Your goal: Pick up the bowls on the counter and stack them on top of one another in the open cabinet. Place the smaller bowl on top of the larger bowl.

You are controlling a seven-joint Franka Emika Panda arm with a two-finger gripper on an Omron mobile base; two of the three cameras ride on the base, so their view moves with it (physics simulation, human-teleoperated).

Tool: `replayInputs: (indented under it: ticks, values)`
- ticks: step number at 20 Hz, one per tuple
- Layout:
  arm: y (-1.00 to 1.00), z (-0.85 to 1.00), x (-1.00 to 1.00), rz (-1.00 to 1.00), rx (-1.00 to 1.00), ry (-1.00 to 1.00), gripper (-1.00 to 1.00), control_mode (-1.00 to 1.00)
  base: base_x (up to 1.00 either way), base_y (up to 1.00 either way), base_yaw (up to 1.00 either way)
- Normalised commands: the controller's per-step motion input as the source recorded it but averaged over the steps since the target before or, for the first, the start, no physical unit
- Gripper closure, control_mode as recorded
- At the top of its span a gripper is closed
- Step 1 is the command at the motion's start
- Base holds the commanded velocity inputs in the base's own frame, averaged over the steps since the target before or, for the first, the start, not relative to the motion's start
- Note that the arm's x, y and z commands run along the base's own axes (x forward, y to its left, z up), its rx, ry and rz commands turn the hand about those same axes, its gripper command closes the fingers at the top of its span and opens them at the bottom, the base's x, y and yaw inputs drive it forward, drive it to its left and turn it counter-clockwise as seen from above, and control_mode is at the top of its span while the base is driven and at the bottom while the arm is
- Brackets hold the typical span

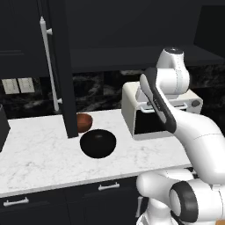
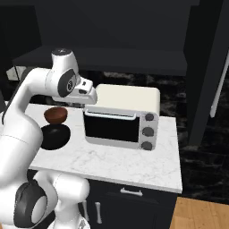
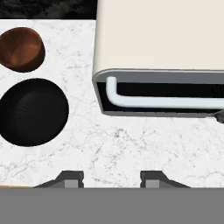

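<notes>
The smaller bowl (image 1: 83, 122) (image 2: 56, 115) (image 3: 19, 48), glossy reddish-brown, rests on the white marble counter (image 1: 39, 149) (image 3: 131, 148), at the foot of the cabinet door. Just in front of it stands the larger bowl (image 1: 98, 143) (image 2: 54, 136) (image 3: 33, 111), wide and black; the two are close together. My gripper (image 3: 111, 177) hovers high over the counter, to the right of both bowls and near the toaster oven's front left corner. It is open, with only marble showing between its fingertips. The open cabinet (image 1: 132, 59) (image 2: 103, 60) shows a dark shelf above.
A cream toaster oven (image 1: 132, 110) (image 2: 123, 116) (image 3: 162, 35) stands on the counter right of the bowls. The tall cabinet door (image 1: 61, 66), with a long silver bar handle (image 1: 48, 66), hangs down beside the smaller bowl. Black drawers (image 1: 105, 193) run below the counter.
</notes>
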Motion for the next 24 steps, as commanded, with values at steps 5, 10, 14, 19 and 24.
replayInputs:
  ticks: [5,10,14,19,24]
  values:
    - [0.19,0.0,-0.38,0.05,0.0,-0.03,-1.0,-1.0,0.0,0.0,0.0]
    - [0.92,0.0,-0.41,0.16,-0.01,-0.04,-1.0,-1.0,0.0,0.0,0.0]
    - [1.0,0.0,-0.14,0.16,-0.05,-0.06,-1.0,-1.0,0.0,0.0,0.0]
    - [0.87,0.0,-0.12,0.23,-0.04,-0.06,-1.0,-1.0,0.0,0.0,0.0]
    - [0.78,-0.08,0.02,0.31,-0.02,-0.01,-1.0,-1.0,0.0,0.0,0.0]
